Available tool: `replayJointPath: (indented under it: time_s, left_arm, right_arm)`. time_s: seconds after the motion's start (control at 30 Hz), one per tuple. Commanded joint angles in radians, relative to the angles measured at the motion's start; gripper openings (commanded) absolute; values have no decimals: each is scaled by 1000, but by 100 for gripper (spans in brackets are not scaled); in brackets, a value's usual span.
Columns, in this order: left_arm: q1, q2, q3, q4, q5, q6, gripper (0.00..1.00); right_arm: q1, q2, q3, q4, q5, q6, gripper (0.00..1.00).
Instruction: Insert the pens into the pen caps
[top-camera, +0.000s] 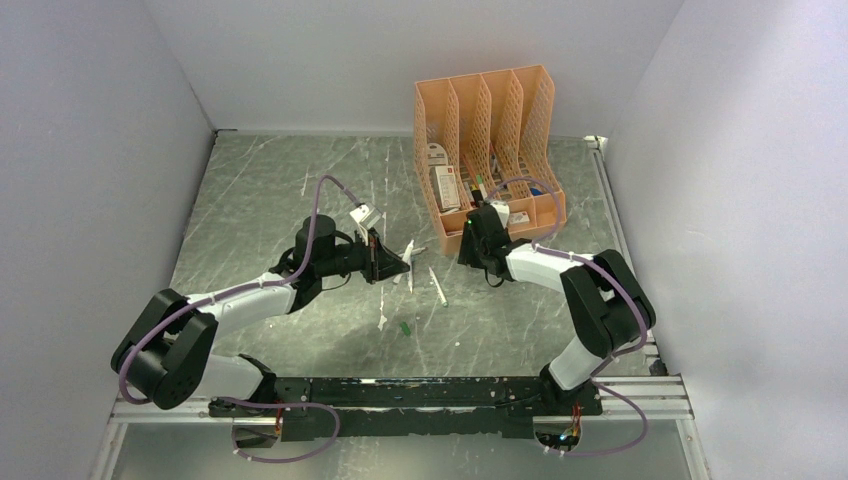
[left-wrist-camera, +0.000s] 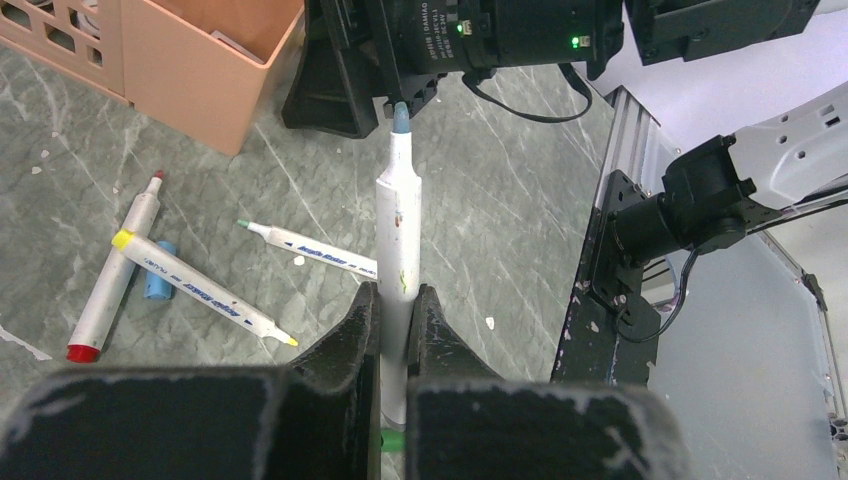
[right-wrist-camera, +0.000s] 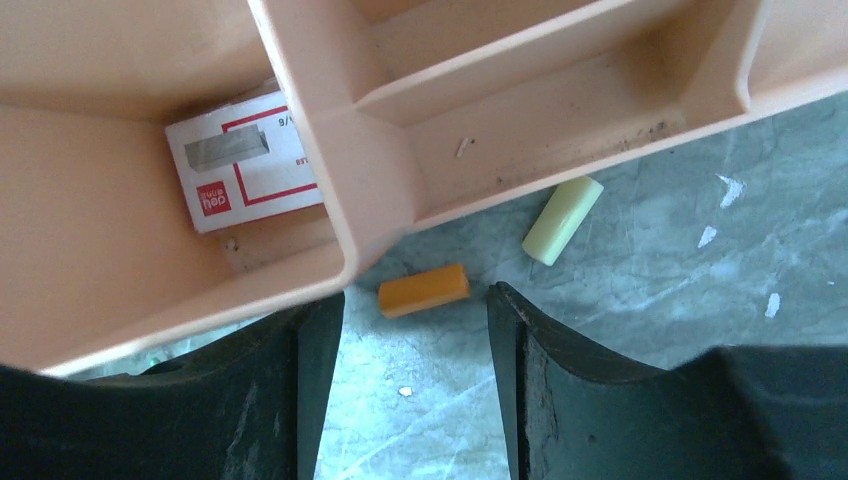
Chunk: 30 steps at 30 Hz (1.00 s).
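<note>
The left gripper (left-wrist-camera: 398, 312) is clamped on a white pen (left-wrist-camera: 398, 215), whose blue-grey tip points at the right arm's wrist. That arm stretches low over the table (left-wrist-camera: 500, 200). Three more pens (left-wrist-camera: 200, 290) and a blue cap (left-wrist-camera: 158, 283) lie beside it. The right gripper (right-wrist-camera: 410, 335) hangs with its fingers apart, either side of an orange cap (right-wrist-camera: 423, 290) at the foot of the organiser (right-wrist-camera: 350, 150). Its elbow is bent and its forearm reaches left. A pale green cap (right-wrist-camera: 563, 220) lies near.

Marbled table (top-camera: 260, 200): pens (left-wrist-camera: 200, 290), caps (right-wrist-camera: 423, 290), organiser (top-camera: 490, 110)
</note>
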Motion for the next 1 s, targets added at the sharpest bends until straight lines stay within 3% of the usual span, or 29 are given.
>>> replayJointPath:
  time_s: [0.0, 0.33, 0.67, 0.83, 0.97]
  left_arm:
    - [2, -26, -10, -6, -7, 10, 7]
    - [2, -17, -11, 1, -3, 9, 7]
    - [2, -37, -25, 1, -10, 8, 7]
    - [2, -47, -37, 3, -13, 4, 7]
    - [2, -55, -42, 0, -17, 7, 7]
  right_arm:
    - [0, 40, 35, -4, 52, -23, 54]
    - [50, -9, -17, -1, 73, -71, 28]
    - [141, -80, -86, 9, 73, -98, 24]
    - [176, -105, -115, 41, -41, -219, 24]
    - [188, -99, -113, -1, -92, -269, 30]
